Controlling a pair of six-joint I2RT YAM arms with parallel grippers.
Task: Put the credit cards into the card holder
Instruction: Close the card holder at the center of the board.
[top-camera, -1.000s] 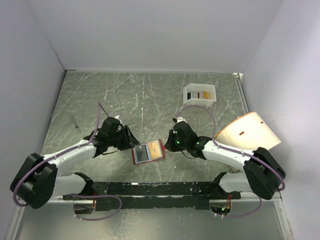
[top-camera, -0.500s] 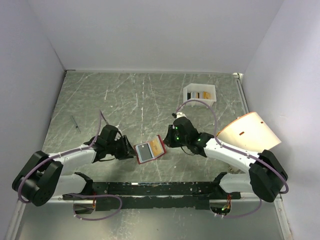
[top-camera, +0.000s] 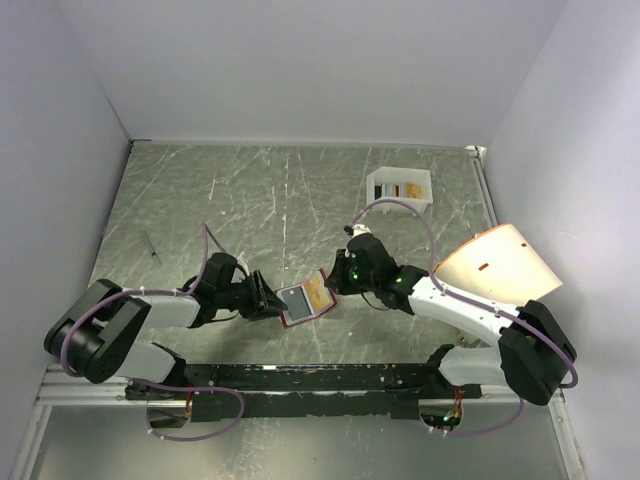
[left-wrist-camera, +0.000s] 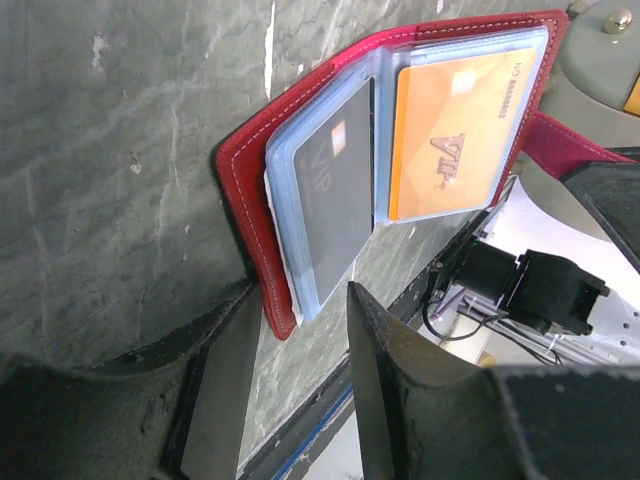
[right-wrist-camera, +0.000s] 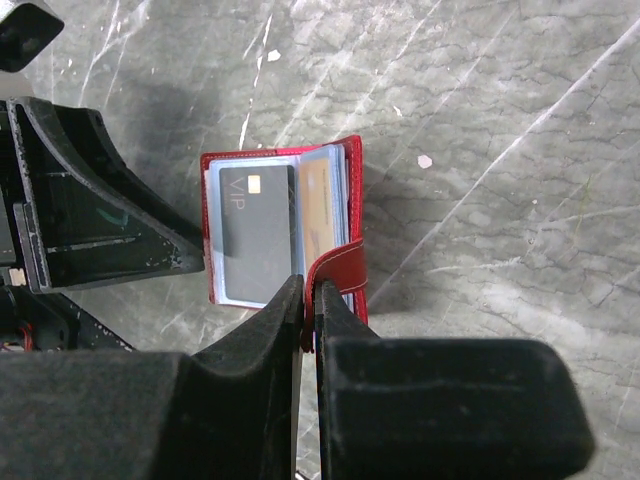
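Observation:
The red card holder (top-camera: 307, 300) lies open between my two grippers, tilted, with its right side raised. A dark card (left-wrist-camera: 335, 190) sits in its left pale-blue pocket and an orange card (left-wrist-camera: 455, 130) in the right one. My right gripper (right-wrist-camera: 309, 290) is shut on the holder's red snap tab (right-wrist-camera: 338, 268). My left gripper (left-wrist-camera: 303, 300) is open; the holder's near-left corner reaches just between its fingertips, with a gap on the right side. More credit cards (top-camera: 400, 190) stand in the white box (top-camera: 382, 196) at the back right.
A pale orange curved sheet (top-camera: 495, 265) rests by the right wall beside my right arm. A thin dark stick (top-camera: 150, 247) lies on the table at the left. The black frame rail (top-camera: 320, 378) runs along the near edge.
My left gripper slid right and closer to the card holder's left edge. The right gripper lifted the holder's tab side, so the holder is more tilted.

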